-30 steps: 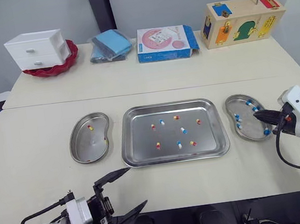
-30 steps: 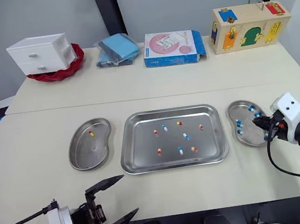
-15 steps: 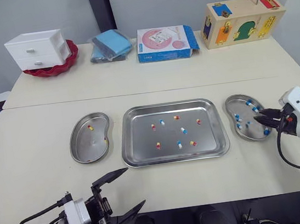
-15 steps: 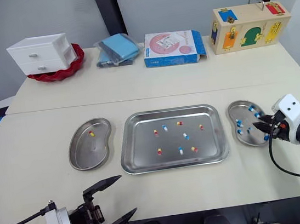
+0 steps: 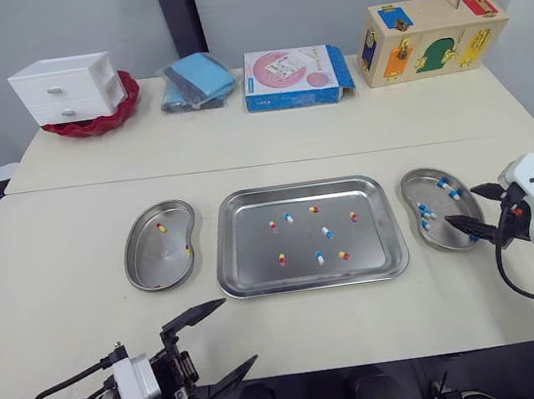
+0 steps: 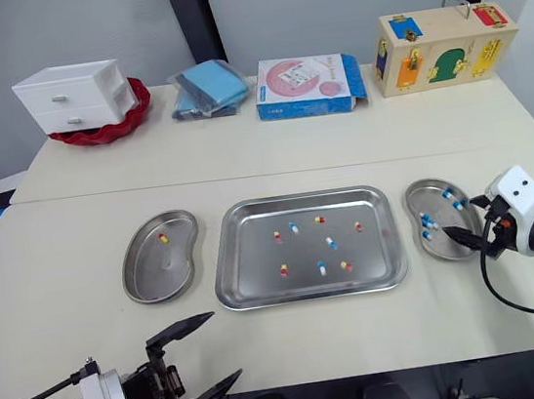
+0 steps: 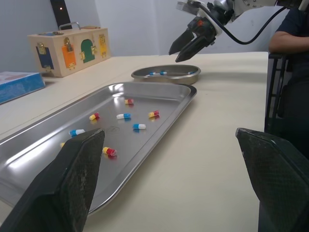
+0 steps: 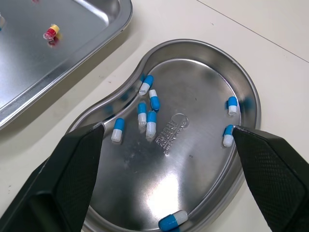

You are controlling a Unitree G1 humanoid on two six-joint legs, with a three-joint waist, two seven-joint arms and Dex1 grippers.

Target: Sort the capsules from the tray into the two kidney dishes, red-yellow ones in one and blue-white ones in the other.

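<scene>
my right gripper (image 5: 460,207), fingers apart and empty, hangs over the kidney dish (image 5: 413,185) at the tabletop's right edge, where blue-white capsules (image 8: 147,116) collect; my left gripper (image 5: 237,333) hovers open, in reserve.

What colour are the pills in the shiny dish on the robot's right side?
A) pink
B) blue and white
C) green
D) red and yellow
B: the right kidney dish holds only blue-white capsules.

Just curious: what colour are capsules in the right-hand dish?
Blue and white capsules; right wrist view.
</scene>
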